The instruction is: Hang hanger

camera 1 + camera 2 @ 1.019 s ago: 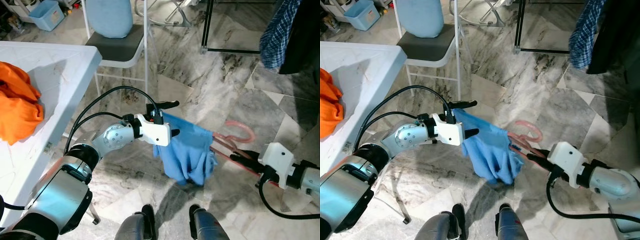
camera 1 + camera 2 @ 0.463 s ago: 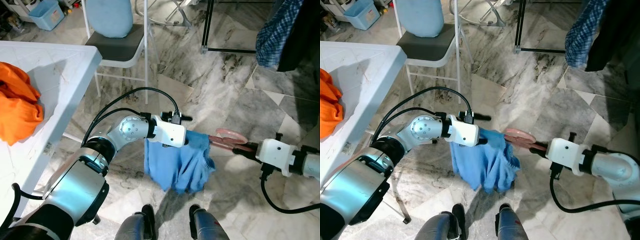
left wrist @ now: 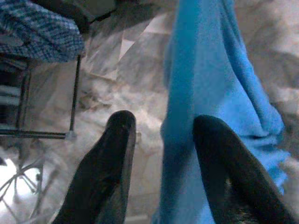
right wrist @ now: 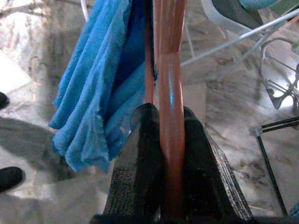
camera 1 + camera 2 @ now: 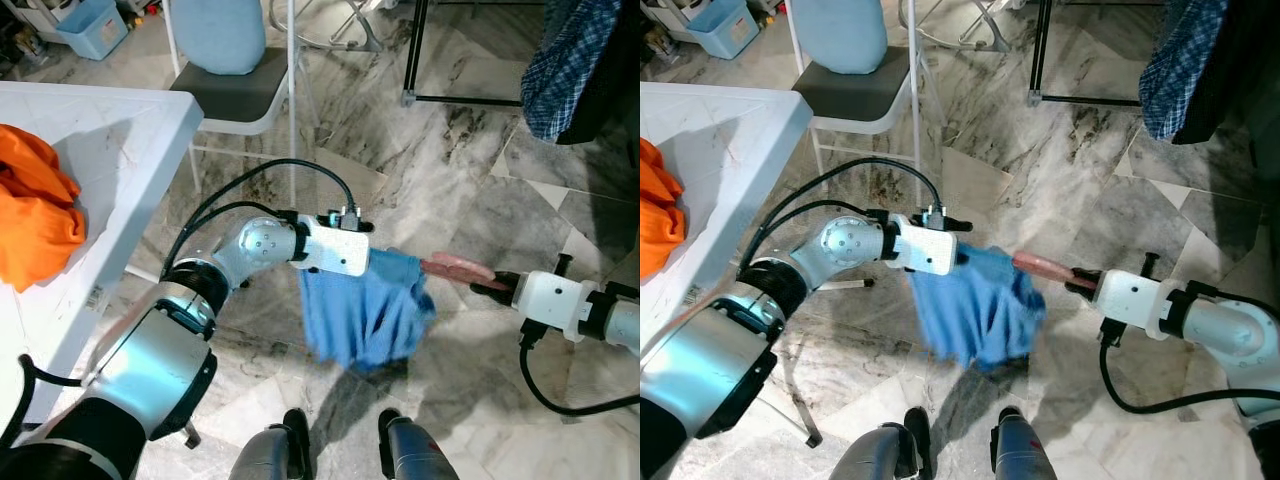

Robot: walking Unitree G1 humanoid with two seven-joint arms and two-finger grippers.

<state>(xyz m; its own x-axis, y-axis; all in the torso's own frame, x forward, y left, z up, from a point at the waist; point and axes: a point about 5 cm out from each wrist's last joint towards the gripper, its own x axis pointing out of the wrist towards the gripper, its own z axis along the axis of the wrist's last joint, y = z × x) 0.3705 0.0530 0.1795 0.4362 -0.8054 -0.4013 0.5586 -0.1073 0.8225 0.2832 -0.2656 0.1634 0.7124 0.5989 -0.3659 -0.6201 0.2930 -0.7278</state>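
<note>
My fingers [image 4: 140, 154]: black. Hanger [image 4: 170, 93]: salmon pink. Cloth [image 5: 365, 310] on it: plain bright blue. Shirt [image 5: 565, 60]: blue-and-white check. Garment [image 5: 35, 215] on white table [image 5: 120, 130]: orange. Floor [image 5: 450, 170]: grey-veined marble.

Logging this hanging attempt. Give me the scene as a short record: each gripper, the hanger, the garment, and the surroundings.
right gripper: shut on the pink hanger
left gripper: open, one finger against the blue garment
blue garment: draped on the hanger, held above the marble floor
surroundings: white table with orange cloth, chair, plaid shirt
</note>
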